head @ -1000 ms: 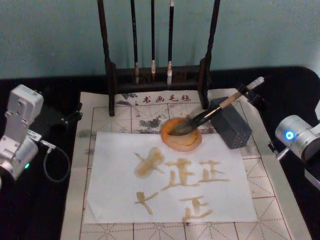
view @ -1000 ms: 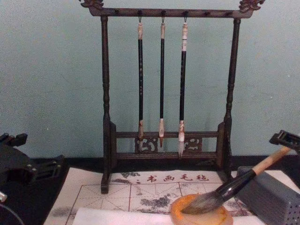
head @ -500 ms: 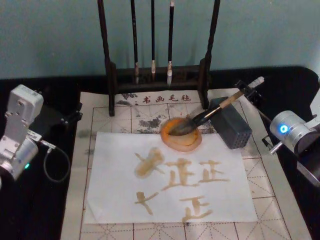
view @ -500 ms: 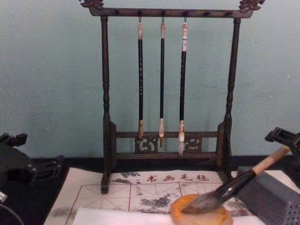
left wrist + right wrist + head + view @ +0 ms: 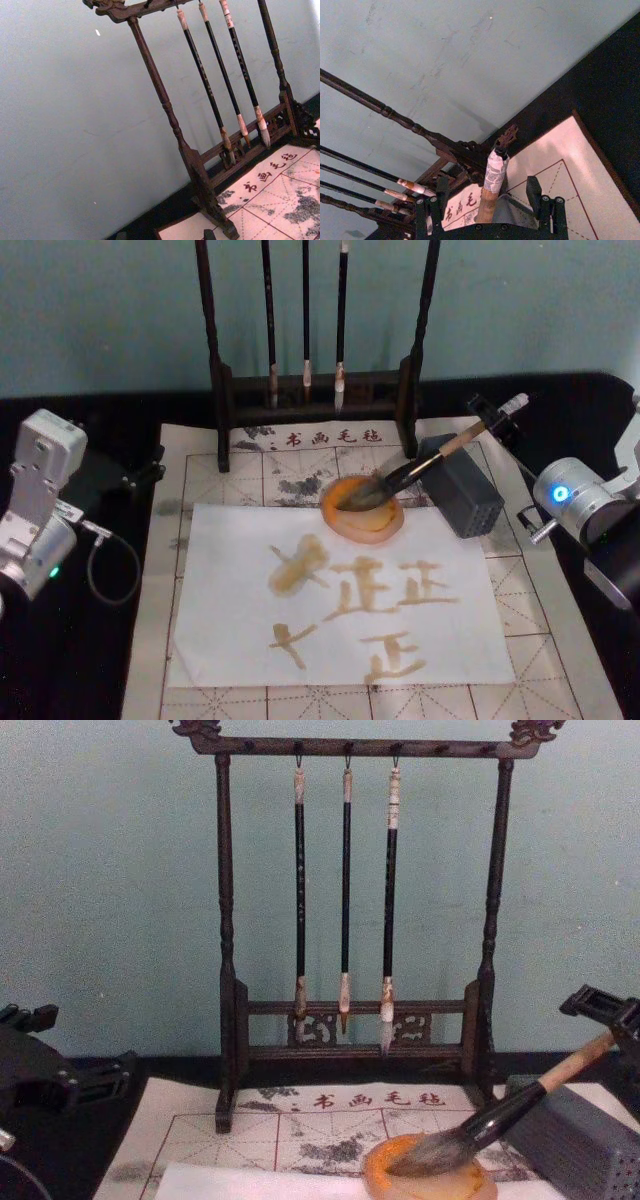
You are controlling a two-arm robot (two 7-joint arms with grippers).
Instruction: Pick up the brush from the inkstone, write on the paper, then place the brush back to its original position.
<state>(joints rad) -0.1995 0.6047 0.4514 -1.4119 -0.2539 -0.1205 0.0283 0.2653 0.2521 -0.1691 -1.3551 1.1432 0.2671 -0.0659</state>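
Brush [image 5: 415, 470] lay tuft in inkstone [image 5: 365, 532], handle over grey block [image 5: 468, 498], your right gripper [image 5: 489, 187] released around its top. Three thin brushes [image 5: 345, 890] hung behind; left gripper [image 5: 130, 475] parked, open.

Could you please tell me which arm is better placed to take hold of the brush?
Right. The right gripper sits at the top end of the brush, open fingers either side of the handle, tuft resting in the dish. The left gripper is parked off the left edge of the mat.

The brush [image 5: 420, 468] leans tuft-down in the orange inkstone [image 5: 385, 530], at the written-on white paper's [image 5: 230, 640] far edge.
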